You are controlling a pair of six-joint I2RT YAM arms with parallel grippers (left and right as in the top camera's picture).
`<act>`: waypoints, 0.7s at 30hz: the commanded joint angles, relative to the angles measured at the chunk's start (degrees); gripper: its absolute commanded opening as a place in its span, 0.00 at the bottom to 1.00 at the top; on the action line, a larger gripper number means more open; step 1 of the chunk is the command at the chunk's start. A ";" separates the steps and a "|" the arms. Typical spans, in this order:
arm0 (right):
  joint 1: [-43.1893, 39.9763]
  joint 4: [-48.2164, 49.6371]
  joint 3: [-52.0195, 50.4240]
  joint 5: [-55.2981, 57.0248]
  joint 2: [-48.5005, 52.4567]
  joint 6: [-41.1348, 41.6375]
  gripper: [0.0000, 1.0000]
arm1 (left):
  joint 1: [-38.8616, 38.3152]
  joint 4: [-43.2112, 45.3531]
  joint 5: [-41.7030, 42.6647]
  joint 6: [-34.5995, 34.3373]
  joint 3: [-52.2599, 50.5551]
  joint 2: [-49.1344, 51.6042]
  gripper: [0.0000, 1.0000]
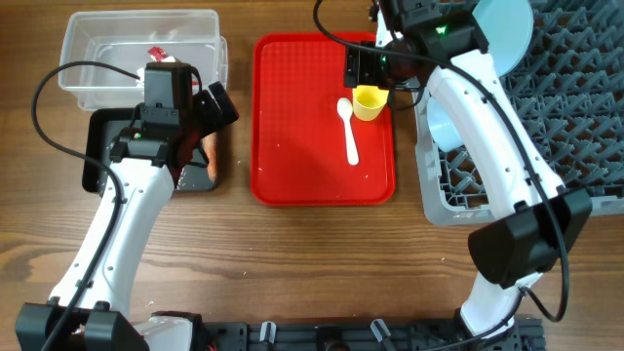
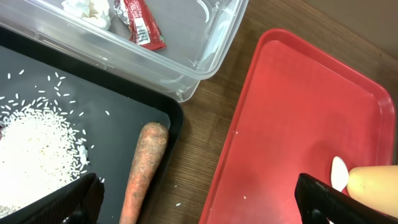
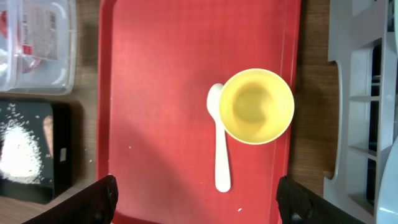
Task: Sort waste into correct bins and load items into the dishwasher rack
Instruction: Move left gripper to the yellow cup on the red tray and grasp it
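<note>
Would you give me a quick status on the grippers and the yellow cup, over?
Left gripper open, empty. Right gripper open by yellow cup, not gripped. Cup upright on red tray. White spoon close beside it.

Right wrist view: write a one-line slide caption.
Yellow cup stands beside a white plastic spoon on the red tray, jaws open.

The left half of the red tray [image 1: 292, 136] lies bare, with open room from above; on its right half the yellow cup [image 3: 257, 106] stands with the white spoon [image 3: 219, 149] hard against its left side, leaving no gap there; the cup's right side sits near the tray rim, the grey rack [image 1: 441, 190] wall just beyond; a bare strip of table [image 1: 237, 156] parts the red tray from the black tray [image 2: 130, 106] and clear tub [image 2: 205, 56]; the left arm [image 1: 136, 190] overhangs the black tray.
</note>
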 commanded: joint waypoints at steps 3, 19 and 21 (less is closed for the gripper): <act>-1.01 0.83 0.15 1.22 0.33 0.87 0.83 | 0.20 0.20 -0.37 -0.59 0.07 0.26 1.00; -18.51 -4.37 0.15 -1.01 -5.46 -2.51 0.82 | -3.72 19.10 20.98 2.62 2.82 4.00 0.96; -20.15 -4.44 0.15 -0.98 -6.71 -2.80 0.82 | -6.03 17.94 21.03 4.20 7.78 8.46 0.96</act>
